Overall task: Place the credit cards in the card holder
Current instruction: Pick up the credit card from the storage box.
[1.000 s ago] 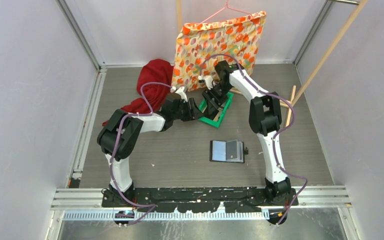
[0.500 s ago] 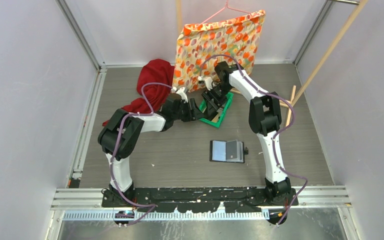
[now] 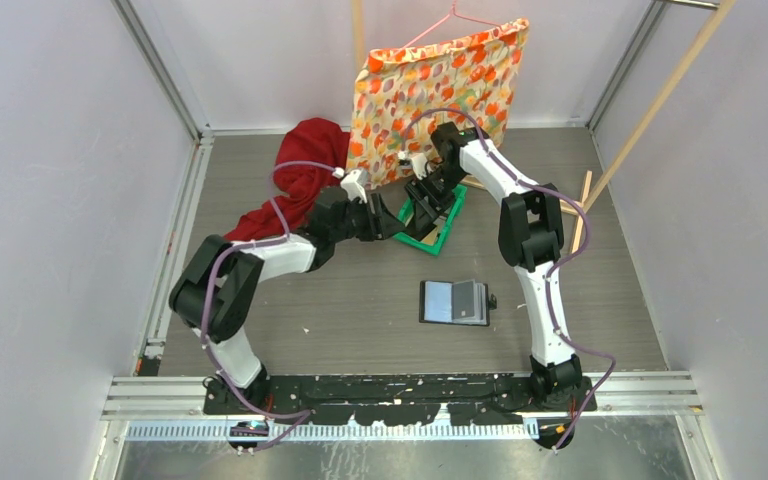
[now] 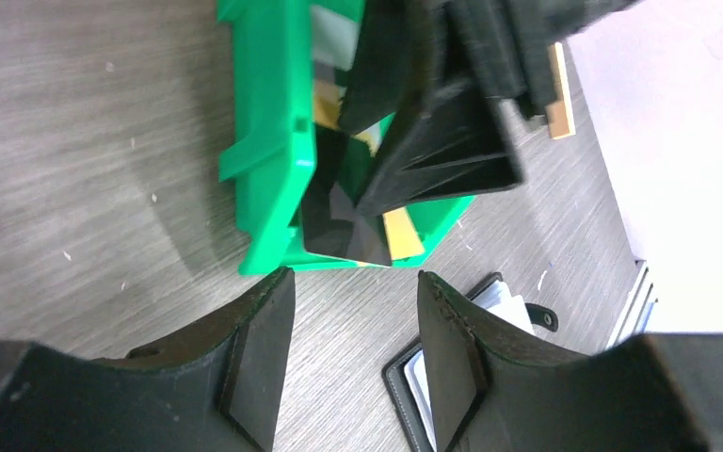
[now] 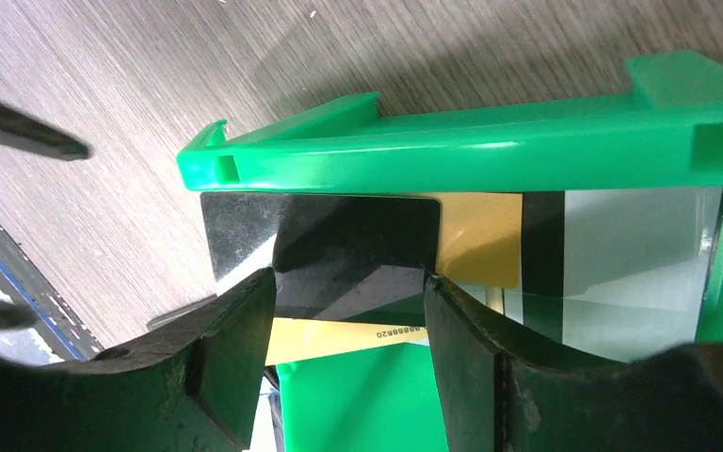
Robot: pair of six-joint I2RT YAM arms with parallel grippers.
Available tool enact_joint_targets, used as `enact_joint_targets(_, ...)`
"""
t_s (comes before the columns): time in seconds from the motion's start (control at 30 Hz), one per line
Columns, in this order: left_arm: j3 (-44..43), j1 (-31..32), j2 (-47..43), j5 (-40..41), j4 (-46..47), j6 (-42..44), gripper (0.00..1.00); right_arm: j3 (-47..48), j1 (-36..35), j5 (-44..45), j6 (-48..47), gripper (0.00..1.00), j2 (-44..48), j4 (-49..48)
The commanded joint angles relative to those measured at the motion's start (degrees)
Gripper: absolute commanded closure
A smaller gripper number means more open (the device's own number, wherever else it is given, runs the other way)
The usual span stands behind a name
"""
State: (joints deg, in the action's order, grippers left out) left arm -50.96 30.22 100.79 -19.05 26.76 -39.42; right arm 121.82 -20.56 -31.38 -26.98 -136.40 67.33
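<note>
Crowding the green plastic tray (image 3: 436, 240) at the far middle of the grey wood-grain table (image 3: 360, 300), both grippers meet there. The left gripper (image 4: 356, 353) hovers just left of the tray's moulded wall. Its black wedge-shaped fingers (image 4: 262, 358) are spread, with only bare table between them. The right gripper (image 5: 344, 353) reaches into the tray from the far side, fingers likewise apart and clamping nothing.

The credit cards (image 5: 490, 250) lie overlapped inside the tray. A glossy dark card (image 5: 339, 240) sits just beyond the right fingertips, over a yellow-gold card (image 5: 480, 235) and beside a white-grey card (image 5: 621, 235) with a black stripe. The tray's upright rim stands between them and the left gripper.

The card holder (image 3: 454, 302) lies open and flat nearer the arm bases, well apart from the tray, showing shiny grey-blue pockets. A crumpled red cloth (image 3: 305, 175) lies at the far left. A flowered orange fabric (image 3: 440, 95) hangs behind the tray on a pink hanger (image 3: 455, 20).
</note>
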Motion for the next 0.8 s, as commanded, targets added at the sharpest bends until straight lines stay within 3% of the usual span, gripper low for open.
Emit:
enact_joint_targets(0.0,0.32,-1.04,-6.40,-4.98,1.91,8.63,0.48,0.34,0.10,-2.07,0.61,0.36,1.13,0.08)
enact_joint_targets(0.1,-1.86,-2.67,-5.87,-10.68,-1.46,8.22,0.49,0.64,0.08,-2.44,0.70,0.37,0.75,0.25)
enact_joint_targets(0.23,-2.06,-5.20,-4.23,-10.96,0.36,-9.67,0.55,0.70,0.14,-2.55,0.70,0.37,0.61,0.35)
enact_joint_targets(0.63,-0.39,0.51,-2.51,3.84,2.20,-23.19,0.53,0.88,0.11,-3.34,1.14,0.38,0.26,0.36)
enact_joint_targets(0.77,-1.43,2.78,-2.27,10.99,-3.18,-24.76,0.53,0.96,0.12,-3.42,1.14,0.38,0.43,0.41)
